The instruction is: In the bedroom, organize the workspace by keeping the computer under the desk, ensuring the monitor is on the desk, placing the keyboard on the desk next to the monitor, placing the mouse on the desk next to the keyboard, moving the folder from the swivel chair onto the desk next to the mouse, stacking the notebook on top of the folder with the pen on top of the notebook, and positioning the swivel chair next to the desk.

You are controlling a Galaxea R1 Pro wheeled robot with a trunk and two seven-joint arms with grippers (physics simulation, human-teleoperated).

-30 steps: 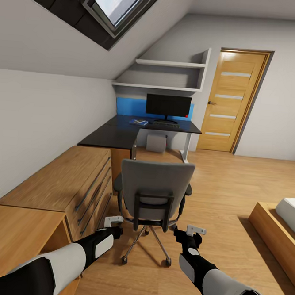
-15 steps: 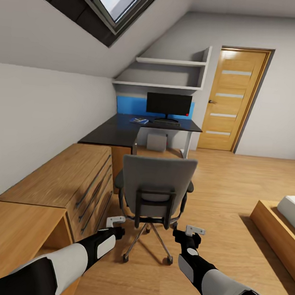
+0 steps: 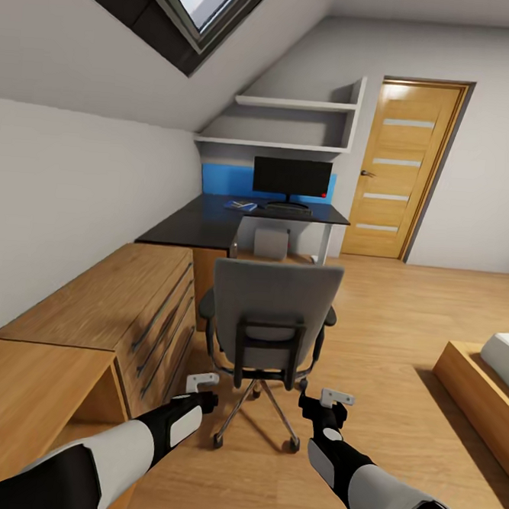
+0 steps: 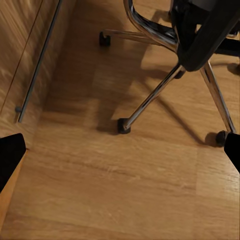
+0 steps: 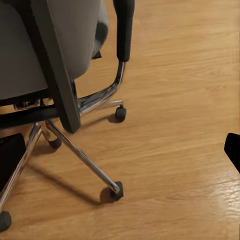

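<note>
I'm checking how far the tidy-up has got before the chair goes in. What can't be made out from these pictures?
- Swivel chair seat, head view: hidden behind its tall backrest, so anything on it is unseen.
- Small items on the desk beside the monitor, head view: too small to identify; just a blue patch and a dark strip.
- Grey box under the desk, head view: too far for detail.

Your right wrist camera looks down on the swivel chair (image 5: 60, 55): its grey back, one black armrest (image 5: 125, 27) and chrome star base (image 5: 82, 157) on castors stand on the oak floor (image 5: 185, 100).
</note>
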